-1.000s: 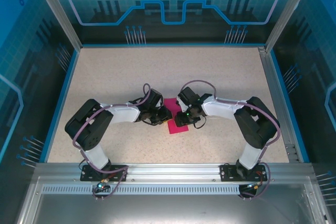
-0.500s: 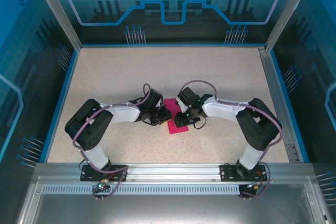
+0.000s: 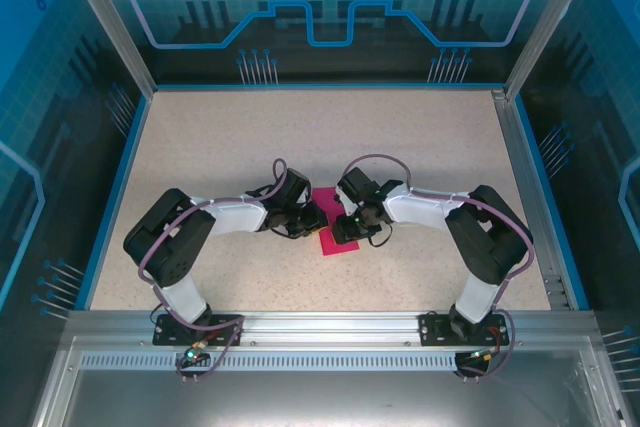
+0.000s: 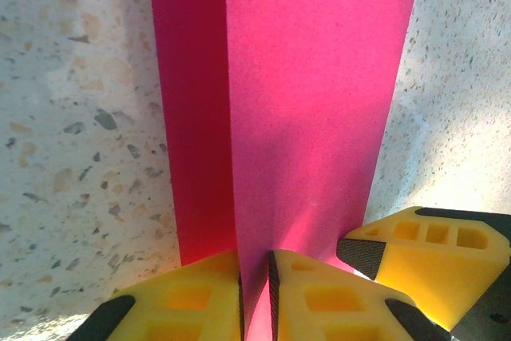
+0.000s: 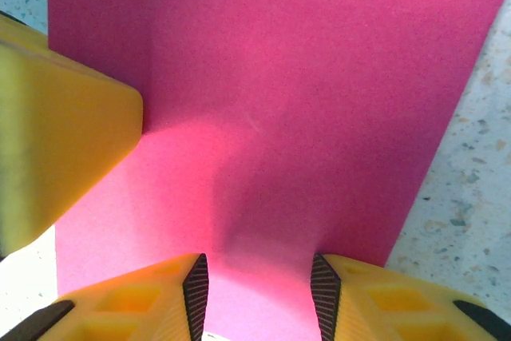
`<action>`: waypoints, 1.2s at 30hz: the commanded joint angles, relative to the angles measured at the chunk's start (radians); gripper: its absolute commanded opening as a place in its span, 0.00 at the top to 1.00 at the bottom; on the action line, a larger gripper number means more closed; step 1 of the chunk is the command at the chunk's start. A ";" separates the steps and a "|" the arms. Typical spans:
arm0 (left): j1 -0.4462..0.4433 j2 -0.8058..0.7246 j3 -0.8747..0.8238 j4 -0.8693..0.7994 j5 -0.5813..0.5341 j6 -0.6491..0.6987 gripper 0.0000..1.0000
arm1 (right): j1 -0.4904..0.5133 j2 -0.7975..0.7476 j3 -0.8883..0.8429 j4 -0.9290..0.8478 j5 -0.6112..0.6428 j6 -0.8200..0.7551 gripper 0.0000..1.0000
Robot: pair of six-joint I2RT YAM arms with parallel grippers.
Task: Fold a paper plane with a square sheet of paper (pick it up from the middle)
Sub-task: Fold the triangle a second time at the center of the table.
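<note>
The folded magenta paper (image 3: 334, 243) lies just below the centre of the top view on the speckled table (image 3: 400, 137), and both arms reach in to it from either side. The left gripper (image 4: 255, 267) sits at the bottom of its wrist view with its yellow fingers (image 4: 319, 297) nearly together, pinched on the paper where a lengthwise fold line runs up the frame. A darker strip of paper lies to the left of that line. The right gripper (image 5: 255, 269) sits at the bottom of its own view, fingers apart, with flat paper between them, and a left-gripper finger pokes in at the left edge
</note>
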 commanded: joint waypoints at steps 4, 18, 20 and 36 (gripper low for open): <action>-0.007 0.006 0.034 -0.037 -0.010 0.013 0.82 | 0.015 0.010 -0.001 0.005 0.000 -0.002 0.56; -0.006 0.046 0.078 -0.067 -0.002 0.045 0.82 | 0.014 -0.015 -0.020 0.013 0.026 0.014 0.56; -0.007 0.052 0.089 -0.072 -0.002 0.052 0.82 | 0.013 -0.022 -0.022 0.014 0.030 0.016 0.55; -0.005 0.079 0.173 -0.149 0.000 0.115 0.83 | -0.046 -0.302 -0.166 0.179 0.091 0.037 0.50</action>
